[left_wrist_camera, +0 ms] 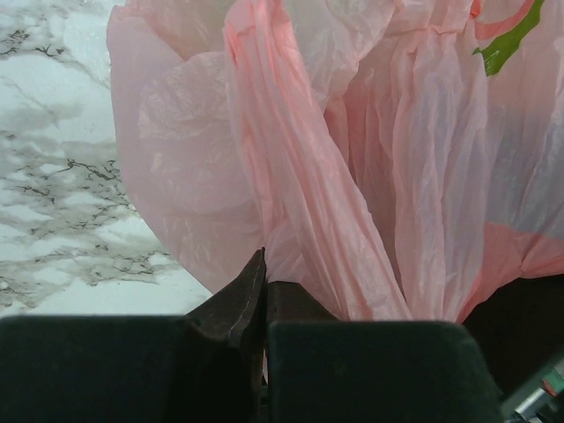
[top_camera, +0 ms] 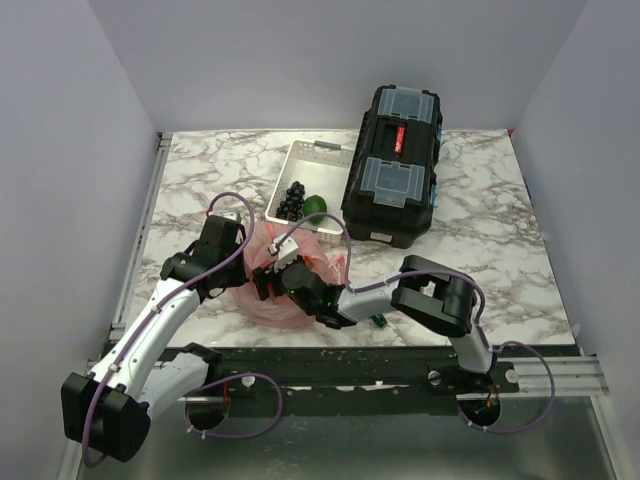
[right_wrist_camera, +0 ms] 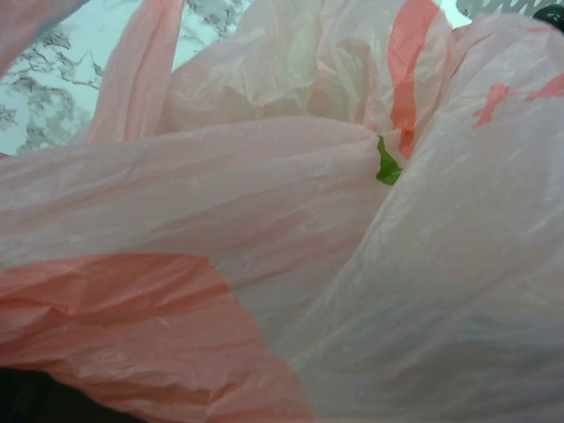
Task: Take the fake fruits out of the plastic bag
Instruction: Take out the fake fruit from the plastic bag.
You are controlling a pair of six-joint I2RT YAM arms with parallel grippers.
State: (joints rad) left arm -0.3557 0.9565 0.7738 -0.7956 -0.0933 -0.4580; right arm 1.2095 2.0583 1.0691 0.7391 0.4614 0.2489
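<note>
One fold of the plastic bag (top_camera: 295, 300), lying on the table (top_camera: 200, 180) just before the white tray (top_camera: 300, 150), is clenched in the left fingers (left_wrist_camera: 231, 308), while the right fingers (top_camera: 270, 272) are smothered in film, their state impossible to tell, so a blind tug could tear it.

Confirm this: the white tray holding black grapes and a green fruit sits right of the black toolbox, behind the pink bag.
Wrong side. The top external view shows the white tray, holding black grapes and a green fruit, left of the black toolbox, not right; it is behind the pink bag.
</note>
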